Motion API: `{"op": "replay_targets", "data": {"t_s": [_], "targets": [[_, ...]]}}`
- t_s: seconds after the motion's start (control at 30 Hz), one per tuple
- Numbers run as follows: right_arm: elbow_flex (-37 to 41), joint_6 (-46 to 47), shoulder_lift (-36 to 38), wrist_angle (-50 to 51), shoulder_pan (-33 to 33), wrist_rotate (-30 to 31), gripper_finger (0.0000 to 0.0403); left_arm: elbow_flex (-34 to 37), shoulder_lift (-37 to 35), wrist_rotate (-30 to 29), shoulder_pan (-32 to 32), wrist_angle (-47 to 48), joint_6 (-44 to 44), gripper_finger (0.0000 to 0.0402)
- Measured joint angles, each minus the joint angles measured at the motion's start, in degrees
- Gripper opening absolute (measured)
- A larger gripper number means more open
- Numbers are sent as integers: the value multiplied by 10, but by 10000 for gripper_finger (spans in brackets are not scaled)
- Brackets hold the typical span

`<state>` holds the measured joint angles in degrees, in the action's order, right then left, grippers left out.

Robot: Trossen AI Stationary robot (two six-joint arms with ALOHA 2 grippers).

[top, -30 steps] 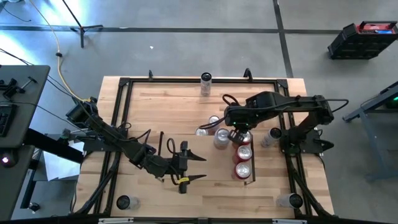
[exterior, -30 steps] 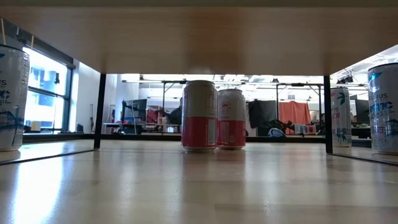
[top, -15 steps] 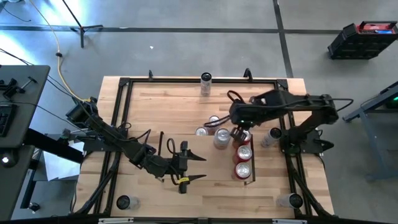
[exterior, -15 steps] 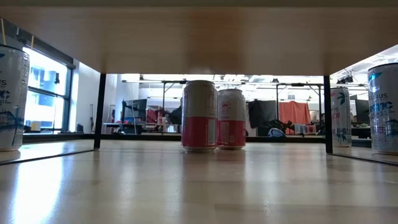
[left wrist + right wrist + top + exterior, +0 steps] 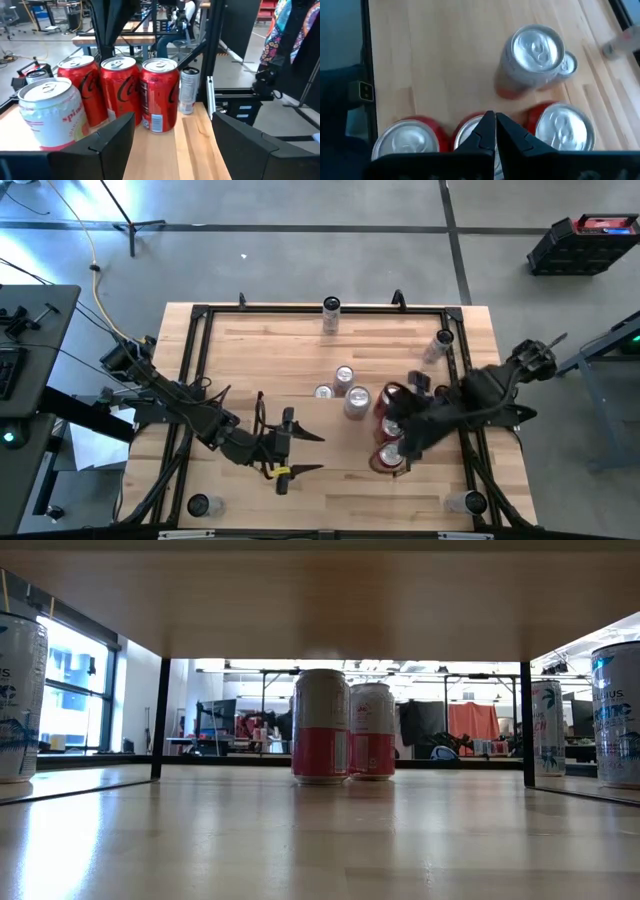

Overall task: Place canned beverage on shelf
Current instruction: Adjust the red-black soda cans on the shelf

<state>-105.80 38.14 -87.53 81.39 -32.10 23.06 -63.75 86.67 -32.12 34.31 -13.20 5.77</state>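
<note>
- Light-wood counter [image 5: 260,345] carried everything, ringed by a black frame [image 5: 196,315] along its edges.
- The shelf [image 5: 330,435], a flat wooden bay with thin black rails, lay in the middle of the counter, nearer the front edge.
- My left arm reached in from the left, and my left end effector [image 5: 300,452] hovered over the shelf's left part with its fingers spread wide and nothing between them.
- My right arm came in from the right, and my right end effector [image 5: 494,131] sat just above the row of red cans with its fingers pressed together, gripping nothing.
- Three red cans [image 5: 159,95] stood upright in a row along the shelf's right rail, touching or nearly touching one another.
- A white and pink can [image 5: 50,115] stood upright just beside that row, on the side away from the rail.
- Two more cans [image 5: 344,375] stood near the shelf's back edge, close together.
- A slim can [image 5: 331,315] stood at the back edge of the counter, and another slim can [image 5: 438,345] stood near the right rear corner.
- Single cans also stood at the front left corner [image 5: 198,505] and the front right corner [image 5: 470,502] of the counter.
</note>
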Motion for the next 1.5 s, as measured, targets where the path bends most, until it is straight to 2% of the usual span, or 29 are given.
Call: {"op": "replay_targets", "data": {"t_s": [0.27,0.37,0.47,0.6,0.83,1.0,1.23,1.5], "targets": [[0,3,1,-66,-132,70,0,0,29,14,-2,-47,0,255],[0,46,-8,-29,-154,94,0,0,61,55,-14,-82,0,255],[18,136,-9,34,-166,82,0,0,98,66,-25,-140,0,255],[61,235,-7,86,-173,53,0,-2,147,79,-42,-186,-5,255],[133,236,0,82,-169,29,0,-65,219,80,-64,-177,-13,255],[144,233,0,79,-163,56,0,-100,255,81,-75,-168,-13,255],[145,218,0,74,-144,84,0,-107,279,92,-97,-171,28,255],[145,184,0,54,-125,84,0,-108,287,96,-104,-170,41,255]]}}
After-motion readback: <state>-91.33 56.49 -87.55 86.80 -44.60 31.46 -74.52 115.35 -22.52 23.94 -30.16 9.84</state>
